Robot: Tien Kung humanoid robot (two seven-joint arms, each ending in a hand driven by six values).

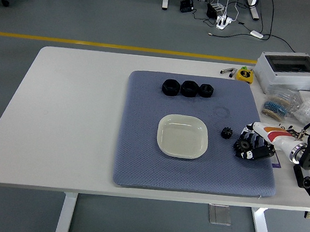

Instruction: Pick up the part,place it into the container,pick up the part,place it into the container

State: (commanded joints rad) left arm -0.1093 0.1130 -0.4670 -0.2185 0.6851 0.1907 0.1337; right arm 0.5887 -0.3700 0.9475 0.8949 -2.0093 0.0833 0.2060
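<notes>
Reaching in low from the right, my right hand (252,145) curls its fingers around the black toothed gear part (243,147) on the blue mat (140,158), right of the white square dish (182,136).

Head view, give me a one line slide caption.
Right hand closing on a black gear beside an empty white dish on a blue mat.

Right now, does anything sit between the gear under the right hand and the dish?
Only the small gear sits slightly off the line between the larger gear at the right hand and the dish.
</notes>
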